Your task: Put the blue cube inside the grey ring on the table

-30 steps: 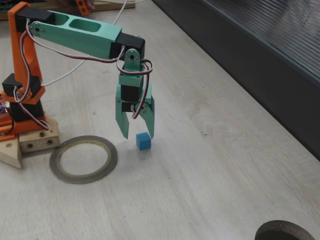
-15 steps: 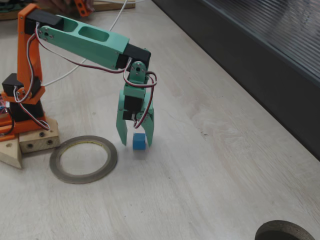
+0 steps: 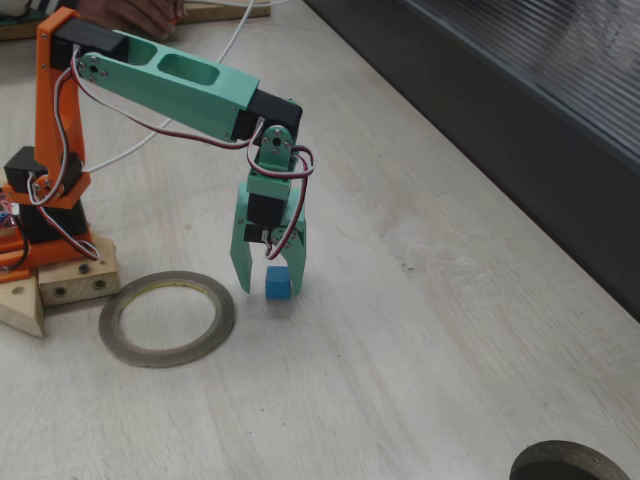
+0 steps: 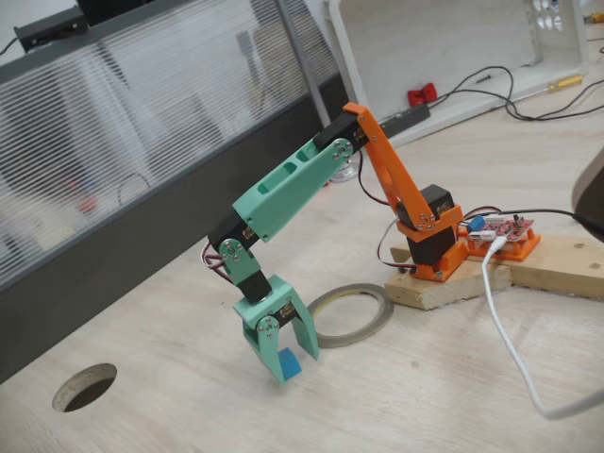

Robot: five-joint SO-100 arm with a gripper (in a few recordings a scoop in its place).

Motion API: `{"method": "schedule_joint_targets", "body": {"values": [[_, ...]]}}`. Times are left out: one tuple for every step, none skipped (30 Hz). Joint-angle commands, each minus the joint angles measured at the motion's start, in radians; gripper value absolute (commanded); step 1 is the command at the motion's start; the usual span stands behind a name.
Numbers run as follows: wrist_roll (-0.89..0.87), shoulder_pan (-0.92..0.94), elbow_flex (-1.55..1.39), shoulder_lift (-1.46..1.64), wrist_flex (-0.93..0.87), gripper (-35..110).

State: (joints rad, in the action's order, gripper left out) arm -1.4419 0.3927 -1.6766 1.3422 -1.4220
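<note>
The small bright-blue solid cube (image 3: 278, 283) (image 4: 290, 362) is seen resting on the pale whitewashed wood-grain table (image 3: 420, 330) (image 4: 415, 406), roughly midway along the table's width in one fixed view and toward its near edge in the other. It is straddled by the mint-green two-finger gripper (image 3: 268, 280) (image 4: 289, 362), which points straight down with its tips at or just above the tabletop. The jaws are spread, one finger standing on each side of the cube; whether either finger touches the cube cannot be told.

The thin flat grey-brown ring with a yellowish inner rim (image 3: 166, 318) (image 4: 347, 314) lies flat on the table, near the cube but apart from it, its hole showing bare wood. It sits between the cube and the pale wooden block (image 3: 60, 282) (image 4: 491, 274) on which the arm's orange base (image 3: 45, 200) (image 4: 425, 236) is mounted, at the table's left edge in one fixed view.

A dark ribbed wall panel (image 3: 520, 90) (image 4: 142, 151) runs along the table's far edge. A dark round object (image 3: 570, 463) is partly seen at the table's bottom right corner in one view, and a round hole (image 4: 85, 387) is seen in the tabletop toward the left edge in the other.
</note>
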Motion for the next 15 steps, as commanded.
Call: {"method": "schedule_joint_targets", "body": {"values": [[-0.011, 0.003, 0.011, 0.026, -0.018, 40], [-0.011, 0.003, 0.011, 0.026, -0.018, 40], [-0.011, 0.003, 0.011, 0.026, -0.018, 39], [-0.011, 0.003, 0.011, 0.026, -0.017, 38], [-0.011, 0.003, 0.011, 0.026, -0.017, 35], [-0.014, 0.003, 0.011, 0.026, -0.011, 32], [-0.015, 0.003, 0.012, 0.028, -0.008, 29], [-0.015, 0.003, 0.012, 0.028, -0.006, 26], [-0.017, 0.003, 0.014, 0.028, -0.005, 23], [-0.017, 0.003, 0.014, 0.028, -0.005, 21], [-0.017, 0.003, 0.014, 0.028, -0.005, 20], [-0.017, 0.003, 0.014, 0.028, -0.005, 19], [-0.017, 0.003, 0.014, 0.028, -0.005, 19], [-0.017, 0.003, 0.014, 0.028, -0.005, 19], [-0.017, 0.003, 0.014, 0.028, -0.005, 19]]}}
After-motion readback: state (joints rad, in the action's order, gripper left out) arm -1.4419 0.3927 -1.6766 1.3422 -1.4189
